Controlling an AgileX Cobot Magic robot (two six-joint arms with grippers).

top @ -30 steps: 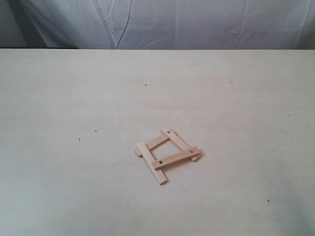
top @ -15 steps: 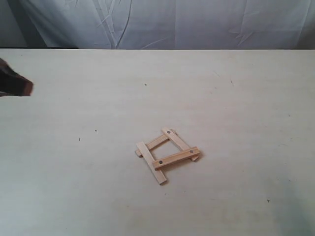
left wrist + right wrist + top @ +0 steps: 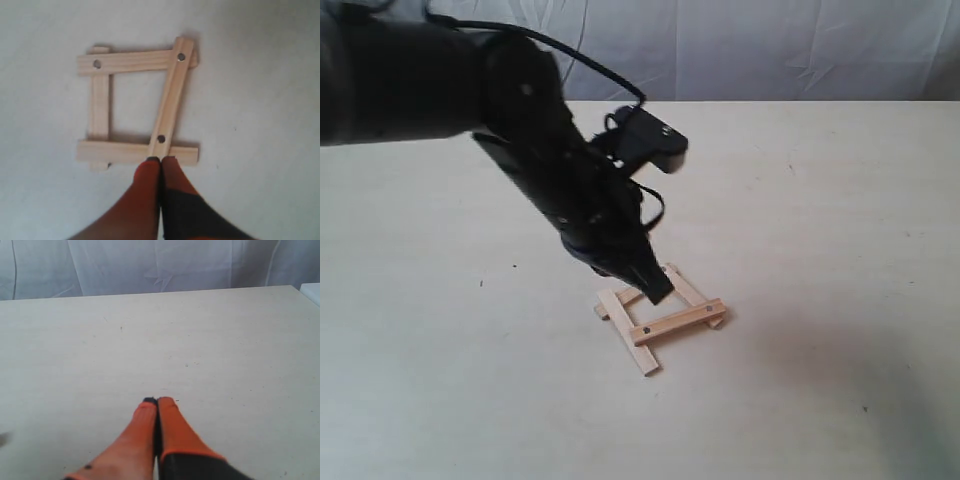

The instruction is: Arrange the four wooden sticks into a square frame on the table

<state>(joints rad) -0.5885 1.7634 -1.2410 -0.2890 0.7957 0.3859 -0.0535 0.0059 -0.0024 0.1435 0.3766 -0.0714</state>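
The frame (image 3: 677,320) lies flat on the counter (image 3: 820,200), a little right of the middle in the exterior view. All four sticks overlap at the corners, but it is not square. Three sides look true to me. The fourth, the skewed stick (image 3: 170,97) with a dark dot near each end, runs at a slant, so the opening narrows toward one side.

That slant is what my next move depends on. The skewed stick's long axis runs almost straight away from the left gripper (image 3: 160,161), and its close end sits just ahead of the tips, on top of the cross stick (image 3: 115,152). That close end sits too far in toward the opposite side stick (image 3: 100,107). I judge it needs a sideways nudge outward, along the cross stick toward its overhanging end, with the far end acting as the pivot.

The left gripper is clenched, fingertips pressed together, holding nothing. It does not touch the wood; it hangs well above.

The right gripper (image 3: 157,401) is also clenched and empty. It is over bare counter with no stick in its wrist view, so the left arm is clearly nearer.
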